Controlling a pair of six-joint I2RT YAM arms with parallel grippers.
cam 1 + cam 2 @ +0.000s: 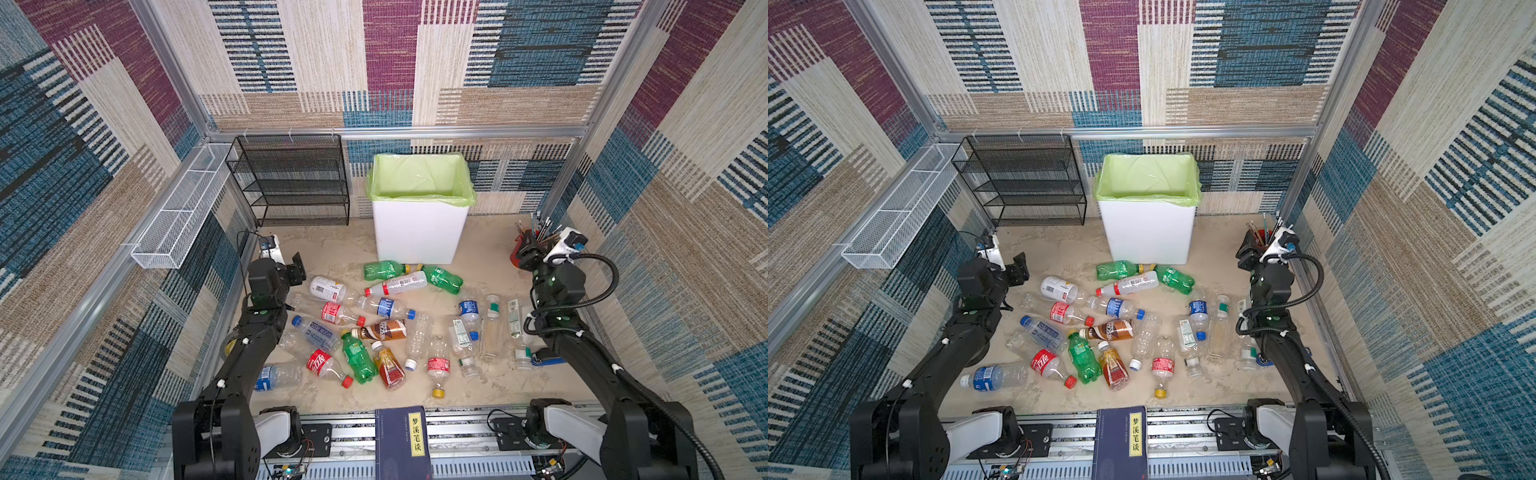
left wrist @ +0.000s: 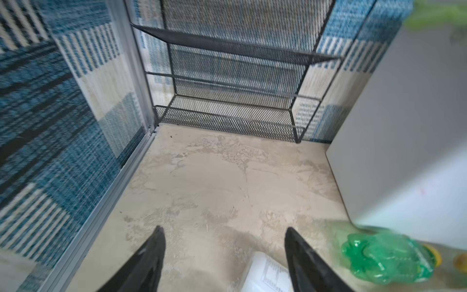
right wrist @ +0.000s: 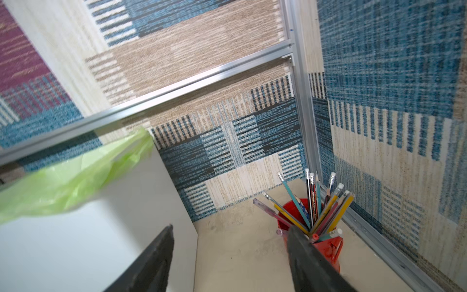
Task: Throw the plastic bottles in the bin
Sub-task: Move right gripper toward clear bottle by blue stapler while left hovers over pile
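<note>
Twenty-odd plastic bottles (image 1: 384,330) lie loose across the middle of the bench (image 1: 490,257). None is in the bin (image 1: 419,232) as far as we can see; its green bag looks empty from above. The bin stands at the far edge, centre, w/ two green bottles and a clear red-capped one just before its front wall.

Our left jaws are spread w/ nothing btwn them, near the left edge, just beside a white-labelled bottle (image 2: 265,273). A green bottle (image 2: 386,260) lies close to the bin wall. Our right jaws are spread too and empty, by the far right corner next to the red cup of pencils (image 3: 328,250).

We judge these empties v. light, thin-walled, slick and round: they'll prob. roll if nudged and dent if squeezed hard. Best hold is prob. across the body at the label, jaws square to the long axis. The neck under the cap is stiffer but narrow. The white-labelled one looks the nearest pick for the left.
</note>
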